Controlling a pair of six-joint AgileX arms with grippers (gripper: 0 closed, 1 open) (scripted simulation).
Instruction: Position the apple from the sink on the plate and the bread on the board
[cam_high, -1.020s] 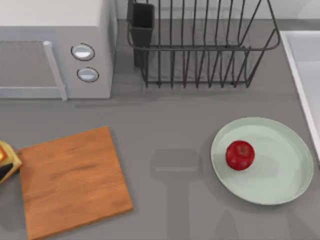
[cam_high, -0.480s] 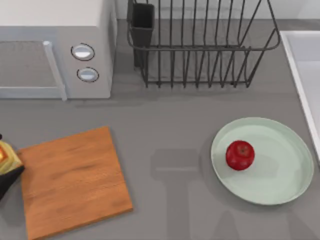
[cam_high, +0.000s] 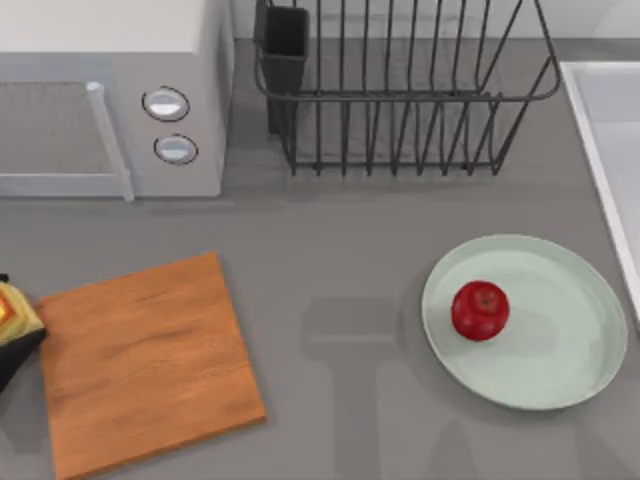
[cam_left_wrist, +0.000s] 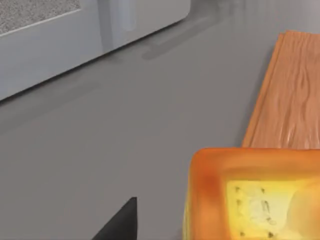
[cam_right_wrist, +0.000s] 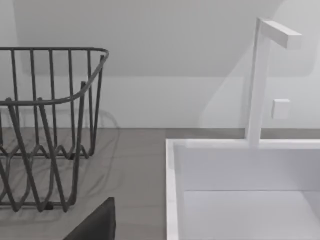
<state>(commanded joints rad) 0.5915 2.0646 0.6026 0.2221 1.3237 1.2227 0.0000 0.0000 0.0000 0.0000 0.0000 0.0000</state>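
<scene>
The small square slice of bread (cam_left_wrist: 252, 195), toasted golden-orange, sits clamped in the left gripper (cam_high: 8, 335), just beside the warm wooden board (cam_high: 145, 360); light, crumbly, best held by its sides.

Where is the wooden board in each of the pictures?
Top view: the board lies flat at the table's lower left, below the microwave.
Left wrist view: its edge and grain show at, just beyond the bread.
Right wrist view: the board is not in it.
Shared landmark: the bread, which sits at the board's left edge in the top view too.
</scene>
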